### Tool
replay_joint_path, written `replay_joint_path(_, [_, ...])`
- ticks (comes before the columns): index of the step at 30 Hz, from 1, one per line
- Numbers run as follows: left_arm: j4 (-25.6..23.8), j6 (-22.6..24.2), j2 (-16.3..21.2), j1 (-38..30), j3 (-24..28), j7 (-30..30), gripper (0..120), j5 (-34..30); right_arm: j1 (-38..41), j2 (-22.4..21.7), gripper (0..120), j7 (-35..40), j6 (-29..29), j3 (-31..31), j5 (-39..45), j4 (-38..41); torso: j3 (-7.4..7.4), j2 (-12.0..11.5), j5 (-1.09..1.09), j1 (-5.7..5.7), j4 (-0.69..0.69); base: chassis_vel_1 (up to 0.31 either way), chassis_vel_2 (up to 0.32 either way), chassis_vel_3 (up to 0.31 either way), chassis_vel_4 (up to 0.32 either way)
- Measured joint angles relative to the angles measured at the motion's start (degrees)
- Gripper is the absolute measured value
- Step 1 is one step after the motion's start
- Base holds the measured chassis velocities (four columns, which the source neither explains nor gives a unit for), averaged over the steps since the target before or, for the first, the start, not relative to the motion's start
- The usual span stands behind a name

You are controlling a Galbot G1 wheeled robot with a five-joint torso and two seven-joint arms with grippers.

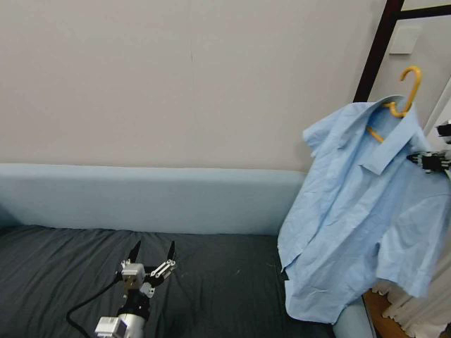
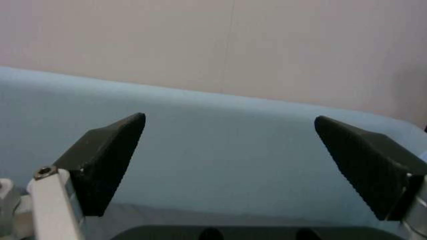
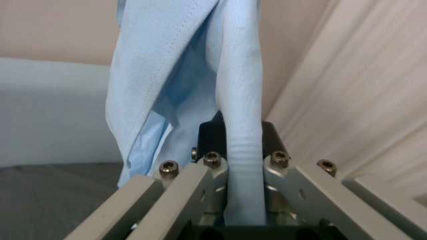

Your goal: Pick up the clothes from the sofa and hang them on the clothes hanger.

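Note:
A light blue shirt [image 1: 359, 211] hangs on a yellow hanger [image 1: 403, 95] at the right, held up in the air beside a dark rack post [image 1: 377, 46]. My right gripper [image 1: 426, 160] is at the shirt's shoulder, shut on a fold of the shirt [image 3: 240, 145], which runs between its black pads [image 3: 212, 135]. My left gripper [image 1: 153, 253] hovers low over the dark grey sofa seat [image 1: 211, 282] at the lower left, open with nothing between its fingers [image 2: 107, 160]. It faces the pale blue sofa backrest [image 2: 227, 145].
The pale blue backrest [image 1: 141, 197] runs along a plain beige wall [image 1: 176, 77]. White cloth [image 1: 423, 310] lies below the shirt at the right edge. A white curtain or panel [image 3: 360, 100] stands close behind the right gripper.

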Motion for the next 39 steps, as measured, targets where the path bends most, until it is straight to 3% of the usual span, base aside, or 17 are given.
replay_joint_path(10, [-0.4,-1.4,-0.4,4.0,-1.5,2.5,100,0.9,-1.2,-2.5,1,3.0,0.0,-0.3,-2.7,-4.8,0.01,0.0,-0.01,0.0,-0.01,0.0,0.0,0.0,0.0])
replay_joint_path(24, [0.5,-1.5,-0.6,3.7,-0.6,2.5,100,2.2,-3.0,4.1,1,-6.6,0.0,-2.7,-18.9,-21.4,0.01,0.0,0.0,0.01,-0.02,0.0,0.0,0.0,0.0])
replay_joint_path(29, [0.5,-1.6,-0.6,3.6,-0.6,2.4,100,2.2,-1.8,10.4,1,-15.5,0.0,-3.3,-31.7,-30.7,0.01,0.0,-0.02,0.01,-0.02,0.0,0.0,0.0,0.0])
replay_joint_path(39, [0.5,-1.5,-0.6,3.5,-0.5,2.4,100,2.1,1.0,21.9,1,-21.4,4.4,-6.2,-50.1,-38.5,0.01,0.0,-0.04,0.01,-0.03,0.0,0.0,0.0,0.0])
